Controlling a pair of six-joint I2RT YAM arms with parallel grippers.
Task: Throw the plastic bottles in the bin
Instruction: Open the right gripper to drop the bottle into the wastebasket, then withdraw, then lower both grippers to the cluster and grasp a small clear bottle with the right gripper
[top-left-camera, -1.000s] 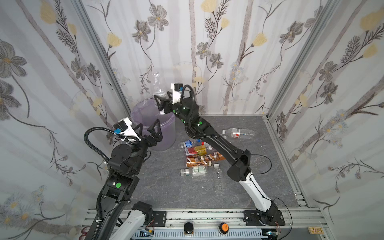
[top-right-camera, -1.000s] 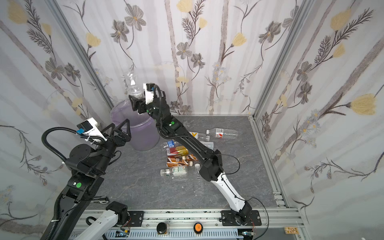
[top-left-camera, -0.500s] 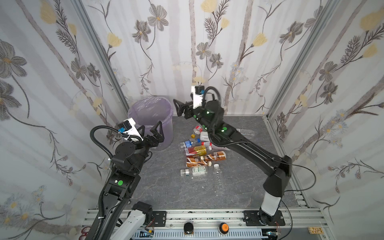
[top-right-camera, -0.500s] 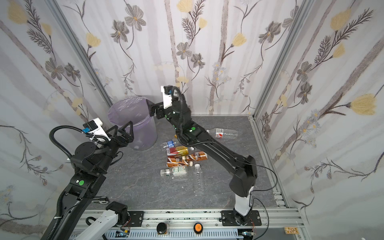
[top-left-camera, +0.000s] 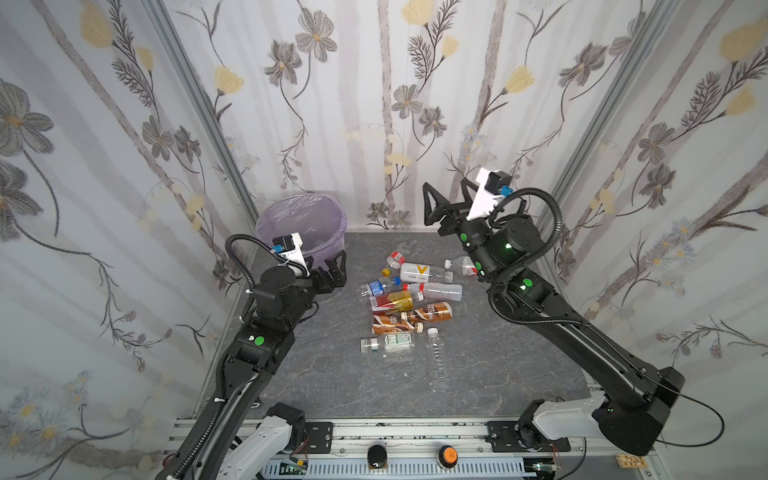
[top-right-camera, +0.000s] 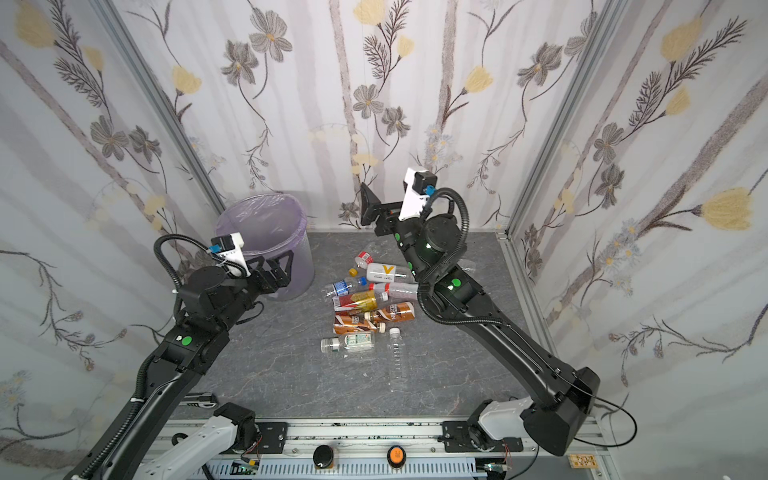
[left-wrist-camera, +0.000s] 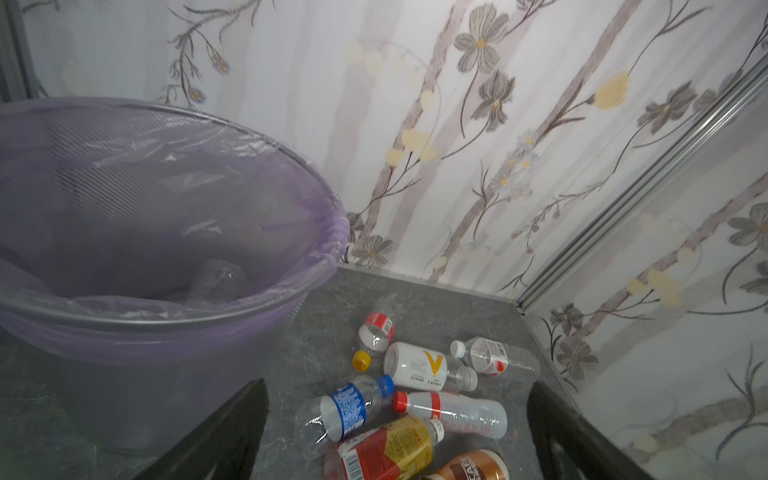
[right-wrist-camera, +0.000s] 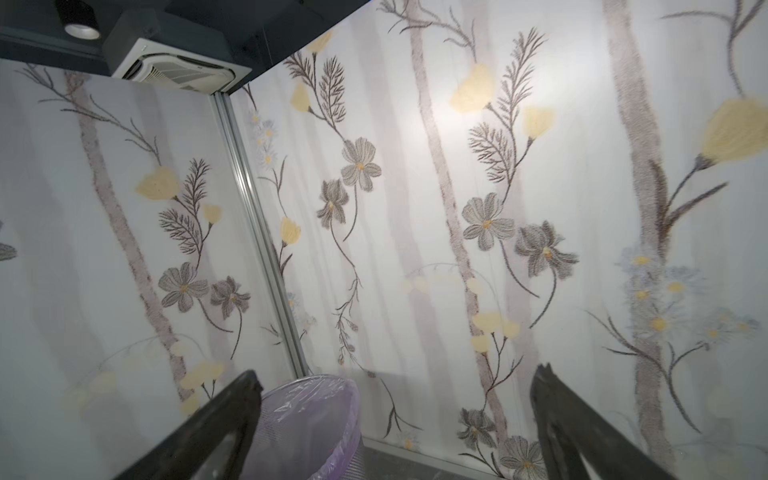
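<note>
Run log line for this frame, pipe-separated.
left gripper: open, empty, by bin | right gripper: open, empty, raised | plastic bottles: heap on table | clear bottle: in bin

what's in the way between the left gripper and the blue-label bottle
Nothing visible. The open left gripper hangs beside the bin; the blue-label bottle lies ahead of it, with only bare table between.

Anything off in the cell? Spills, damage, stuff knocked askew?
Nothing stands out. The bin stands upright with its liner in place and a clear bottle inside. The other bottles lie clustered on their sides on the table, no spill visible.
</note>
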